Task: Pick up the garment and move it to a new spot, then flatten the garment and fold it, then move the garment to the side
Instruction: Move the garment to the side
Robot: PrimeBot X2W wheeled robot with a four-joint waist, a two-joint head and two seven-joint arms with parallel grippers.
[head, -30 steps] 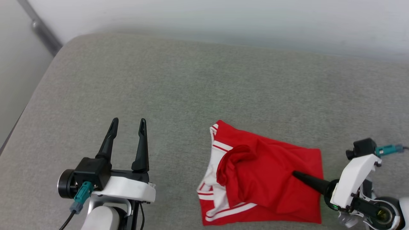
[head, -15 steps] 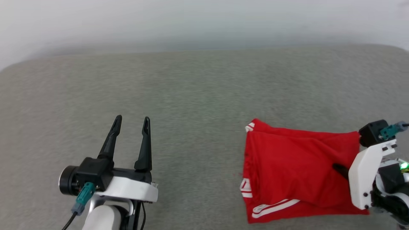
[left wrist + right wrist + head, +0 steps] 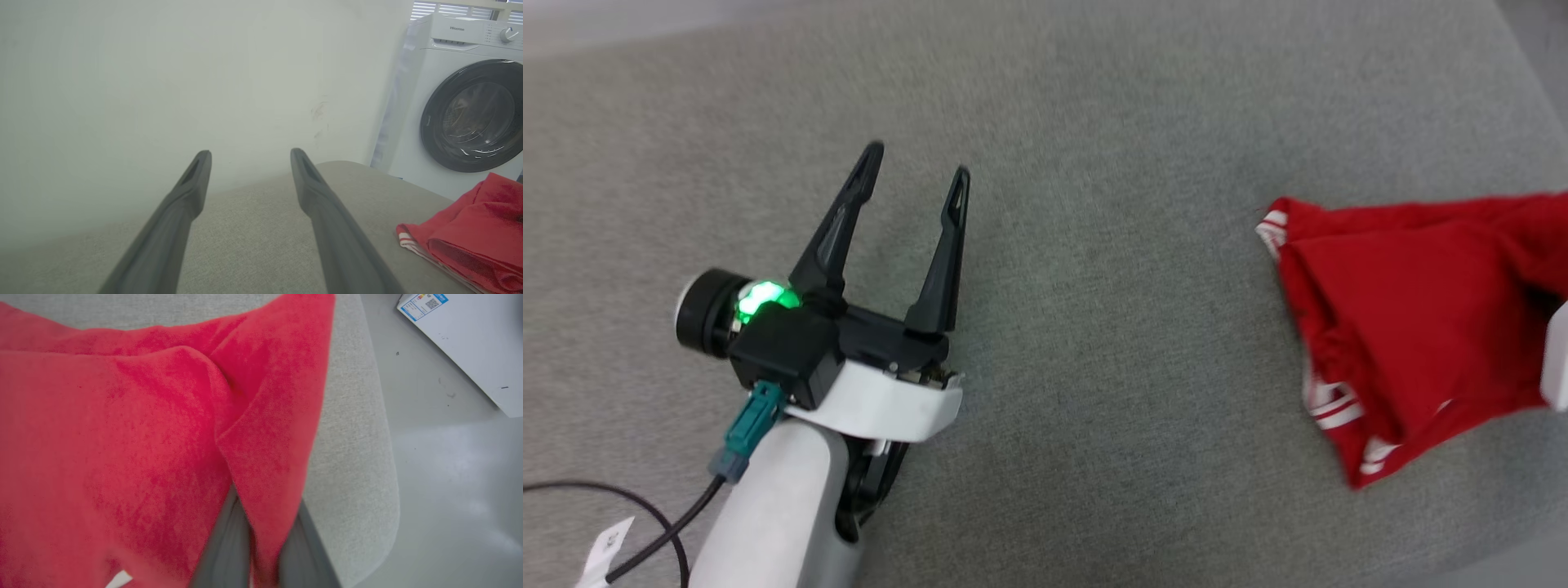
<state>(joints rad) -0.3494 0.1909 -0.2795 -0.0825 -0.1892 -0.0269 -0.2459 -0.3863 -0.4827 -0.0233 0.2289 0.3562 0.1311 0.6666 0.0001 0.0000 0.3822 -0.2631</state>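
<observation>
Bright, even indoor light, soft faint shadows, slight motion blur in the head view, close red cloth out of focus

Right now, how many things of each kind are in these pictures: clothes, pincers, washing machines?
Clothes: 1, the red garment.
Pincers: 2, left pincer open, right pincer shut on it.
Washing machines: 1, the white washing machine.
Total: 4.

A grey fabric cushion (image 3: 1094,245) with rounded corners carries a red shirt (image 3: 1405,318), bunched in folds, at the end nearest the washing machine (image 3: 461,102); part of it may be lifted off the fabric.
</observation>
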